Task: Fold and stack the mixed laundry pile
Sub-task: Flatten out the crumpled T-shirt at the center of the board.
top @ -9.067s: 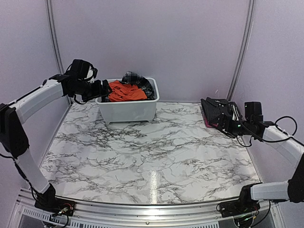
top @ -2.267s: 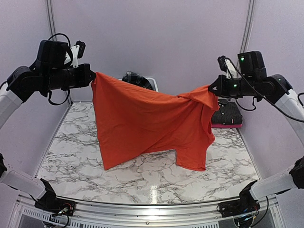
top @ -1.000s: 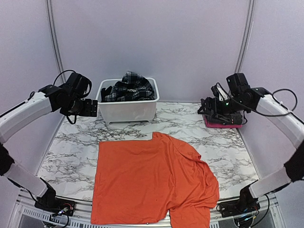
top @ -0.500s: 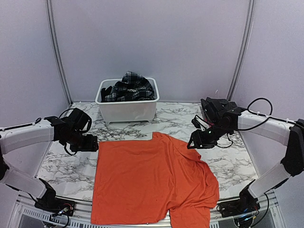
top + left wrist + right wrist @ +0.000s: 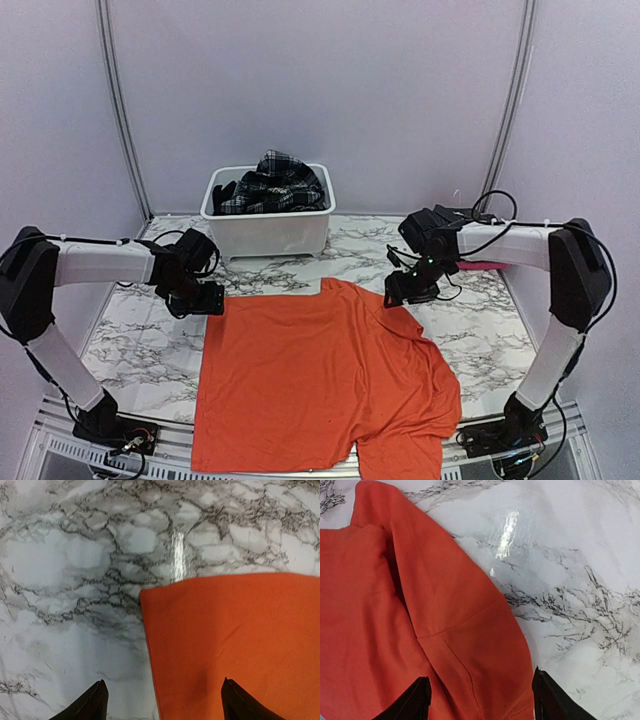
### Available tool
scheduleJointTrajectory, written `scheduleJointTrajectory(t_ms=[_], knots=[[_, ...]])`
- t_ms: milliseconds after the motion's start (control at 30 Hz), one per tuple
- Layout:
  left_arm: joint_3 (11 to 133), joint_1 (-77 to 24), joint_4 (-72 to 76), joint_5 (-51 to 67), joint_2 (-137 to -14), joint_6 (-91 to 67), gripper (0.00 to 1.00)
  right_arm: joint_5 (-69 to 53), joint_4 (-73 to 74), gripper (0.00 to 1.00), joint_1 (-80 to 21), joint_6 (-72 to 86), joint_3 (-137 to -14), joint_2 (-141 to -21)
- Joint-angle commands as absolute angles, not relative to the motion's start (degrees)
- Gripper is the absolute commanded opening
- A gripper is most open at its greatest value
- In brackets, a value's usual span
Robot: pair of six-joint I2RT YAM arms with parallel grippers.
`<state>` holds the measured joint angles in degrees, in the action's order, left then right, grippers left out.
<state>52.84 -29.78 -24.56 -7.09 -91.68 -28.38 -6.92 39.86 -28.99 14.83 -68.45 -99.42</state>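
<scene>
Both arms have dropped to the spread orange T-shirt's (image 5: 320,380) upper corners, left gripper (image 5: 162,702) and right gripper (image 5: 480,695) partly open, empty, seemingly poised to fold.

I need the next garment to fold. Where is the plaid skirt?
In the top view, the plaid skirt sits in the white tub at the back left, beyond the orange T-shirt.

Pale lilac walls (image 5: 320,90) — marble-patterned table (image 5: 140,340) (glossy glare).
</scene>
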Motion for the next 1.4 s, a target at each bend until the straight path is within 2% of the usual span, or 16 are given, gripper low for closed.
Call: scheduleJointTrajectory(t_ms=[0,167,300,400,533,600,667,733,767,833,1033,1167,1200,1300,1367], knots=[[58.36,-28.96,-22.24,-11.03,-95.27,-26.23,0.8,-4.87,37.38,0.65,-29.07,11.32,-74.79,-103.07],[61.46,-27.89,-21.81,-10.71,-100.25,-26.02,0.75,-7.62,36.08,0.65,-29.09,8.81,-80.09,-108.29],[61.88,-27.86,-21.01,-9.85,-103.05,-26.17,0.76,-9.63,36.52,0.65,-29.09,6.86,-83.87,-112.82],[61.88,-27.84,-20.59,-10.0,-104.68,-26.56,0.76,-9.55,37.23,0.61,-29.14,6.29,-85.42,-115.3],[62.53,-27.77,-20.39,-9.93,-107.45,-26.57,0.7,-8.46,38.48,0.53,-29.05,5.34,-85.48,-117.4],[62.58,-27.57,-20.4,-9.94,-108.27,-26.42,0.59,-8.69,39.01,0.43,-28.92,4.91,-84.54,-117.55],[62.14,-27.03,-20.46,-9.73,-108.41,-26.41,0.42,-8.7,39.22,0.27,-28.56,4.67,-82.92,-116.85],[61.52,-26.46,-20.31,-9.3,-107.99,-25.91,0.26,-8.72,39.19,0.04,-27.73,4.49,-80.99,-115.51],[61.22,-26.15,-20.33,-9.39,-107.71,-25.64,0.18,-8.75,39.35,0.0,-27.15,4.48,-80.28,-114.71],[60.56,-25.49,-20.37,-9.24,-106.7,-25.04,0.0,-8.19,39.75,0.0,-25.99,4.6,-79.42,-112.21],[57.8,-24.44,-20.47,-8.88,-102.46,-23.21,0.0,-6.31,42.94,0.0,-20.96,3.99,-78.52,-104.22],[56.98,-24.45,-20.39,-7.18,-101.34,-21.75,0.0,-8.85,47.04,0.01,-20.21,1.4,-77.54,-104.62],[57.08,-24.48,-20.43,-6.99,-101.39,-21.44,0.0,-9.4,47.67,0.07,-20.19,0.91,-77.58,-105.43],[57.98,-24.44,-20.55,-6.78,-101.76,-20.62,0.0,-8.34,48.28,0.4,-19.94,1.44,-80.11,-107.67],[58.66,-24.5,-20.77,-7.36,-101.73,-20.72,0.04,-8.53,47.52,0.52,-19.54,2.68,-83.07,-108.45]])
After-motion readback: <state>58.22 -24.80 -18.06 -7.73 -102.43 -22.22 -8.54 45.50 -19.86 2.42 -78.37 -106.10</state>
